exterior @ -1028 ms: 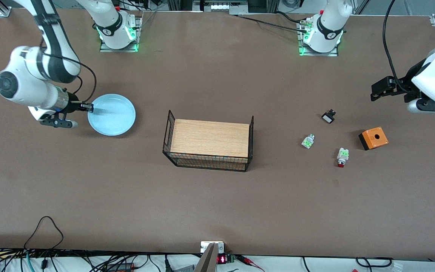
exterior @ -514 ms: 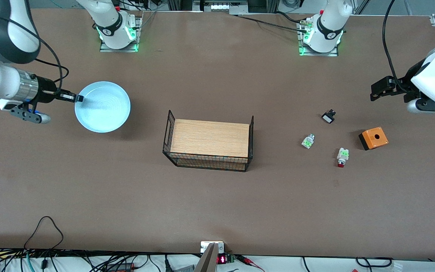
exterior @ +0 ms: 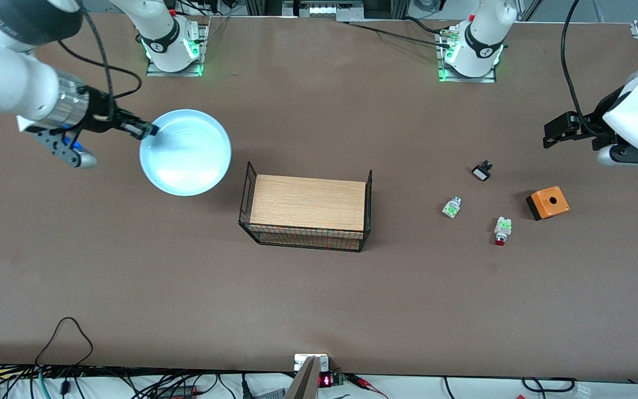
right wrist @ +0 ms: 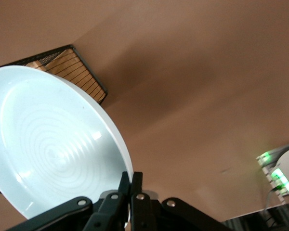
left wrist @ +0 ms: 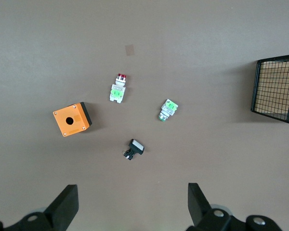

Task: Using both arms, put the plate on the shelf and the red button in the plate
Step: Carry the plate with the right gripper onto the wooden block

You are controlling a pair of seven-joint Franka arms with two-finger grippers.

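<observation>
The light blue plate (exterior: 186,152) hangs tilted in the air over the table, beside the wire basket toward the right arm's end. My right gripper (exterior: 150,131) is shut on its rim. In the right wrist view the fingers (right wrist: 130,180) pinch the rim of the plate (right wrist: 48,144). The red button (exterior: 502,231) lies on the table toward the left arm's end, its red cap pointing to the front camera. It also shows in the left wrist view (left wrist: 118,89). My left gripper (exterior: 551,133) waits open and empty in the air over that end (left wrist: 130,207).
A wire basket with a wooden board (exterior: 308,208) stands mid-table. Near the red button lie a white-green part without red cap (exterior: 451,207), a small black-and-white part (exterior: 482,171) and an orange box with a hole (exterior: 548,203).
My right gripper has lifted the plate off the table and carried it toward the basket, tilting it. The left arm and the small parts have not moved.
</observation>
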